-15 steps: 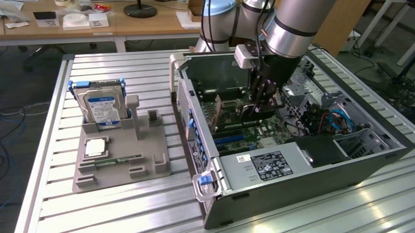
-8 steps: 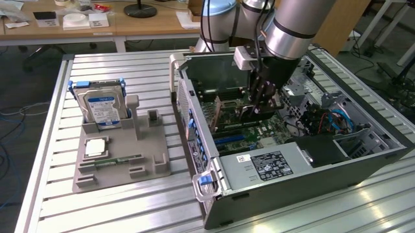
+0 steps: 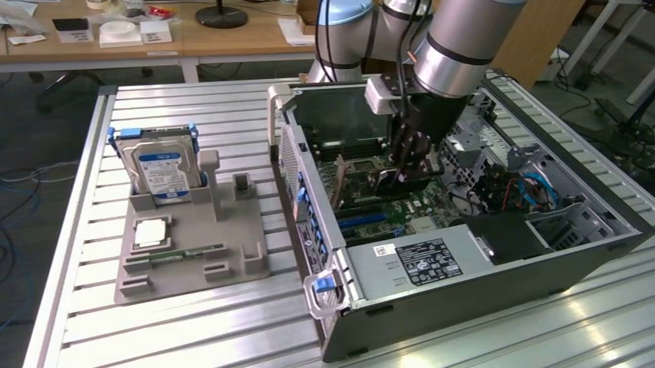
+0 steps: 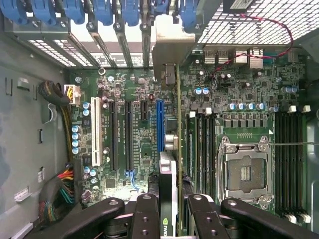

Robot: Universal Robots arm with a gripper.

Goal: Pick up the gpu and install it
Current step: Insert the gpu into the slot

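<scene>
Black-fingered, my claw (image 4: 172, 206) is pinching the gpu (image 4: 168, 172) by one end, a finger pressed on each flat side, so I see the card edge-on between them. It stands upright on its long edge and runs straight out ahead of the claw, its thin brownish edge leading to a silver end bracket (image 4: 172, 47) that sits a little short of the rear wall of the computer case (image 3: 461, 268) and its row of blue latches (image 4: 104, 10). The card is held above the slots of the green motherboard (image 4: 144, 149), just beside a blue slot (image 4: 160, 124); its edge is not yet seated in a slot. On the card's other side, near the claw, lie the black memory slots and the square silver processor socket (image 4: 245, 172).

Out past the case, toward the exterior view's left of my claw, a grey holder (image 3: 195, 264) rests on the ribbed metal worktop (image 3: 153, 337). A silver hard drive (image 3: 164, 172) with a blue label stands upright in it, and a narrow green memory stick (image 3: 186, 253) lies flat in it, well apart from the claw.
</scene>
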